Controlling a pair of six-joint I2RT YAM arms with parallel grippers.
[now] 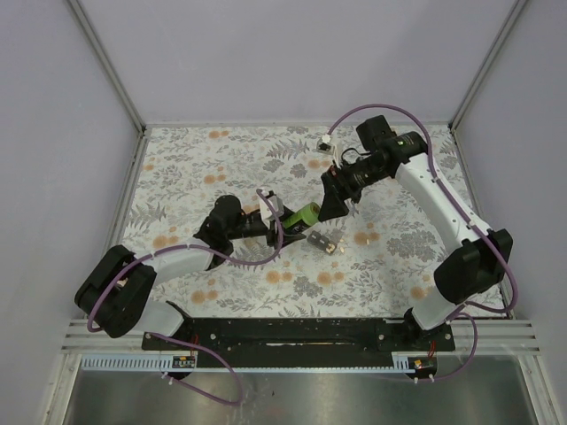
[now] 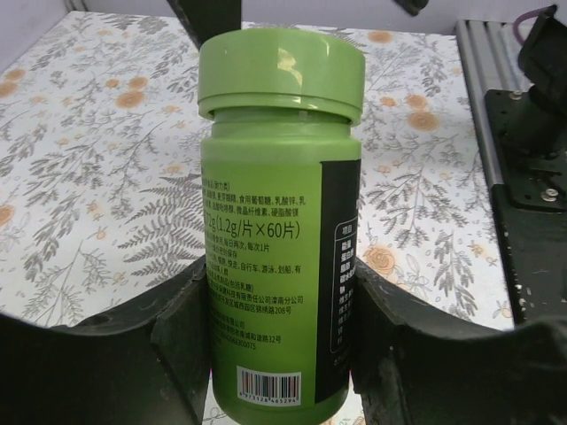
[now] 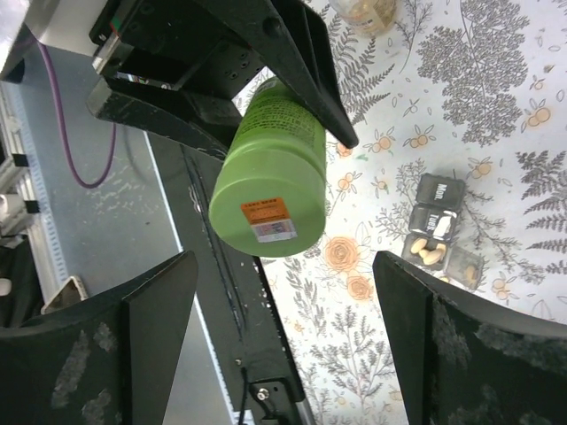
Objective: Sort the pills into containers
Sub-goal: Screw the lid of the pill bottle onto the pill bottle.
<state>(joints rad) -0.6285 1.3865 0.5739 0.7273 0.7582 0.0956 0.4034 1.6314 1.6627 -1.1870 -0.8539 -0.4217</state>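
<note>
A green bottle [image 2: 282, 204] hangs above the flowered table [image 1: 195, 150] at the centre of the top view. The left gripper [image 2: 282, 310] is clamped on its lower body, a finger pressed to each side. The cap [image 2: 282, 75] is on.

The right gripper [image 3: 283, 266] faces the cap end with its jaws spread wide, a clear gap on either side and nothing in its grasp.

The pill organizer [image 3: 438, 235] lies just below and to the right of the bottle in the top view. In the right wrist view two of its dark lids are closed and pale pills show in one open compartment beside them. What the next open compartment holds cannot be made out. A small clear jar [image 3: 368, 11] with tan contents sits at the upper edge of that view.

The sorting appears to be at an early stage. The bottle is unopened, so its pills have yet to be tipped out and shared among the compartments. How many compartments are already filled cannot be told. The likely next step is for the right gripper to close on the cap and twist it off.
</note>
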